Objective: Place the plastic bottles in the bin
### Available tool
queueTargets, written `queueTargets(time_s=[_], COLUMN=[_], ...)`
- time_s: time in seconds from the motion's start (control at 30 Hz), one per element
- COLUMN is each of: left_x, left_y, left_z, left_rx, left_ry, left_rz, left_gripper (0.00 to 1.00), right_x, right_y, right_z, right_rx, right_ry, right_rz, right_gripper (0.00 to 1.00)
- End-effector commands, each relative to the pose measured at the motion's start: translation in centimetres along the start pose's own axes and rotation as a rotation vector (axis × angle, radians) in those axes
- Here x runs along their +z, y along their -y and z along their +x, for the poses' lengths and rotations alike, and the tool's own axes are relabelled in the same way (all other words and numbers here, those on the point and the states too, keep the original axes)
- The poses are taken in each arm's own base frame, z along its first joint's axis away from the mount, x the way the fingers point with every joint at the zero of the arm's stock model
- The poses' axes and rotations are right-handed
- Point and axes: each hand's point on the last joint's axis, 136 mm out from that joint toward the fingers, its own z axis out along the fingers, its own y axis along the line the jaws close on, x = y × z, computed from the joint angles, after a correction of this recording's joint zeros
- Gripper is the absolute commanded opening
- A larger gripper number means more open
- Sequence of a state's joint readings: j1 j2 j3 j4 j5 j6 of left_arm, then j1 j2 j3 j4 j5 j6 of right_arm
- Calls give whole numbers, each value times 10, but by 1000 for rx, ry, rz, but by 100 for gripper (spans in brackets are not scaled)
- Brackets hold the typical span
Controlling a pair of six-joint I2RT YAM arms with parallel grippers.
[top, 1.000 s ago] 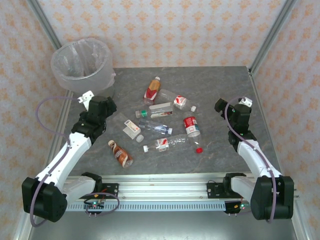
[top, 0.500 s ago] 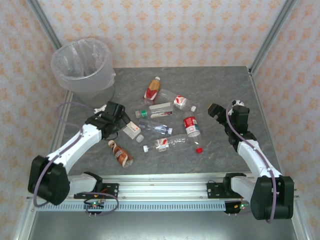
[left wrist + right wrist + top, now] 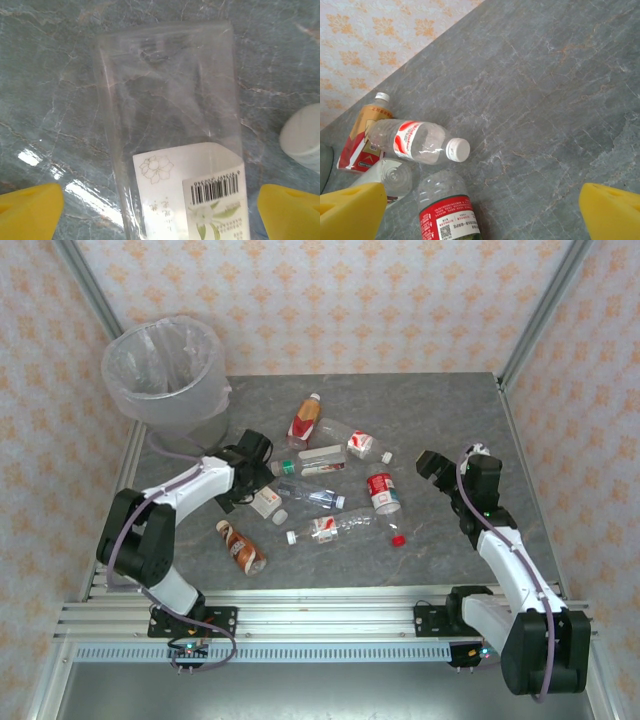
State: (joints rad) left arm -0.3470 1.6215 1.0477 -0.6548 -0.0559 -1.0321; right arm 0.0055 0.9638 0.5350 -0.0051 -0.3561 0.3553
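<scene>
The square-sided clear bottle (image 3: 170, 150) lies on the counter (image 3: 50, 75) amid the other bottles (image 3: 330, 495), with the bin (image 3: 185, 405) at the far left corner. The left pincer (image 3: 160, 214) hangs over it, spread wide and straddling it. It would be best to lower squarely and close across its middle, where the plastic should slip least. The right pincer (image 3: 480, 212), also wide, holds nothing.

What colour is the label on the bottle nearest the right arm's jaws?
Red with white print; the label shows best in the right wrist view.
</scene>
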Motion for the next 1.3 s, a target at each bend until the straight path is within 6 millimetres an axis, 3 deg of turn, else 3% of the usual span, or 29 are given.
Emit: queueTargets(time_s=[0.0,0.27,0.57,0.7,0.97,1.27], left_x=[2,20,38,36,2,-72], left_y=[7,6,11,14,24,50], left_z=[-6,-11,-6,-9,-31,-62], left_rx=[-7,-6,28,42,96,200], left_ry=[16,62,43,55,144,306], left_rz=[-18,-47,-54,-42,34,260], left_gripper=[100,96,80,71,60,56], right_x=[-2,-1,-1,-1,-3,-4], right_y=[10,14,13,12,6,-11], right_z=[6,11,11,11,5,0], right_rx=[2,9,16,22,24,35], right_ry=[-10,-19,-22,-26,-17,-16], right_rz=[38,50,44,38,25,-52], right_gripper=[99,99,99,99,99,99])
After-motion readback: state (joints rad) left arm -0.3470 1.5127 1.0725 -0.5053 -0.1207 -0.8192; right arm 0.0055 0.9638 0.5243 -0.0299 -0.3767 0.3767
